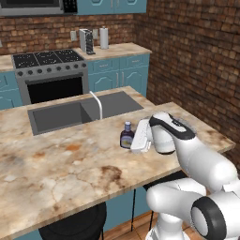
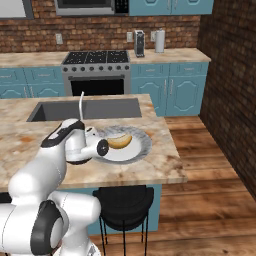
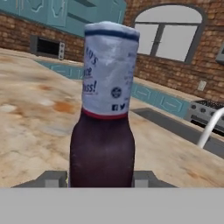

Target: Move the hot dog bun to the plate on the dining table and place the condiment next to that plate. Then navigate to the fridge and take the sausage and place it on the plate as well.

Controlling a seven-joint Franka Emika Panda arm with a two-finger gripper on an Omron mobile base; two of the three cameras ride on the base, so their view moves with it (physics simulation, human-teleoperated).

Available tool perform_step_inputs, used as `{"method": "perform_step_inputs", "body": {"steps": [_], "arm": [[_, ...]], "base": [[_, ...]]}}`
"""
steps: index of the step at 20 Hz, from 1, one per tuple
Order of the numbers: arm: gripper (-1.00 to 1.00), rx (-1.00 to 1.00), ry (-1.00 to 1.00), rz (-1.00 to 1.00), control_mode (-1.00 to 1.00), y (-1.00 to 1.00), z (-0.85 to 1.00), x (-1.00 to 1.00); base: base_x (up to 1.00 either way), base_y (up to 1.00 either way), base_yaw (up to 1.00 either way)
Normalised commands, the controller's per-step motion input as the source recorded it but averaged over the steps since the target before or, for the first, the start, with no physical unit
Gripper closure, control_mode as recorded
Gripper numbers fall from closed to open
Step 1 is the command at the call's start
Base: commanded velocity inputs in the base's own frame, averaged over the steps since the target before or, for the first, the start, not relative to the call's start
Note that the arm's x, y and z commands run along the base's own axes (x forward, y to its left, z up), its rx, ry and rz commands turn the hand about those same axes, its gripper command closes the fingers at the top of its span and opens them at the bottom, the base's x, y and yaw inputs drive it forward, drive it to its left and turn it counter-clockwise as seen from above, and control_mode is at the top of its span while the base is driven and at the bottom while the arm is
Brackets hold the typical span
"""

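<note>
The condiment (image 1: 126,136), a dark bottle with a pale capped neck, stands upright on the dining table (image 1: 56,168) near its right end. In the hand view the condiment (image 3: 103,131) rises close up between the two grey fingertips (image 3: 54,178), which sit against its sides. My gripper (image 1: 132,142) reaches in from the right and is shut on it. In the right base view the hand (image 2: 100,147) lies at the left edge of the grey-rimmed plate (image 2: 145,143), and the hot dog bun (image 2: 120,141) lies on the plate's white centre.
An inset grey sink (image 1: 61,117) with a curved faucet (image 1: 97,104) lies behind the bottle. A black stool (image 2: 122,200) stands under the table's front edge. Stove (image 1: 47,70) and teal cabinets line the back wall. A brick wall is at the right.
</note>
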Motion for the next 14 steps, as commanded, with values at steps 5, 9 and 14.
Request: {"method": "perform_step_inputs", "body": {"steps": [5,9,14], "arm": [[-1.0,0.0,0.0,0.0,-1.0,-0.02,-0.27,0.0],[-1.0,0.0,0.0,0.0,-1.0,-0.01,-0.22,0.0],[-1.0,0.0,0.0,0.0,-1.0,0.0,-0.06,-0.11]], "base": [[0.0,0.0,0.0],[0.0,0.0,0.0],[0.0,0.0,0.0]]}}
